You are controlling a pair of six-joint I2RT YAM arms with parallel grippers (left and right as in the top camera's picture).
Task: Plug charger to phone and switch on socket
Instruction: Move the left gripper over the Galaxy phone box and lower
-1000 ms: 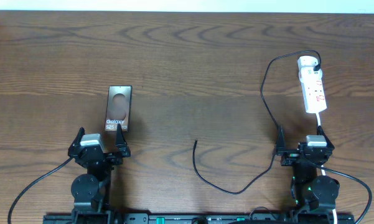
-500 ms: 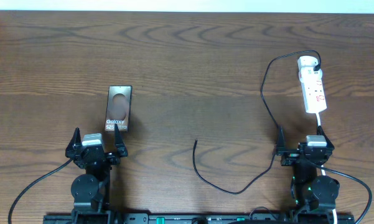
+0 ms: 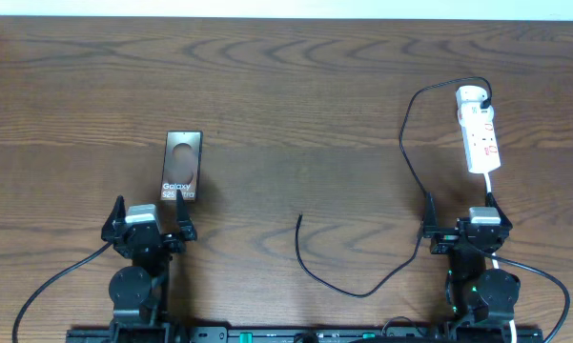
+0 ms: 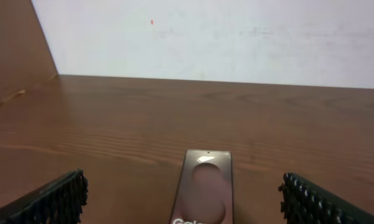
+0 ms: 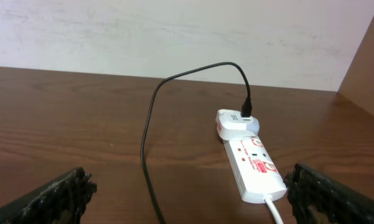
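The phone [image 3: 181, 164] lies flat at the left of the table, its lettered end nearest my left gripper [image 3: 150, 204]. That gripper is open and empty just short of the phone [image 4: 202, 186], which shows between its fingers. The charger [image 3: 405, 148] is a thin black cable that runs from the white plug on the socket [image 3: 479, 133], loops down past my right gripper [image 3: 460, 205] and ends in a free tip [image 3: 299, 218] mid-table. My right gripper is open and empty, with the socket [image 5: 255, 165] ahead to its right and the cable [image 5: 146, 143] ahead to its left.
A white cord [image 3: 501, 257] leaves the socket's near end and passes beside the right arm. The wooden table [image 3: 286, 86] stretches bare toward a white wall [image 4: 236, 37] at the back.
The left gripper has turned slightly to the left, so its two fingers now stand level. The right arm, phone, cable and socket have not moved.
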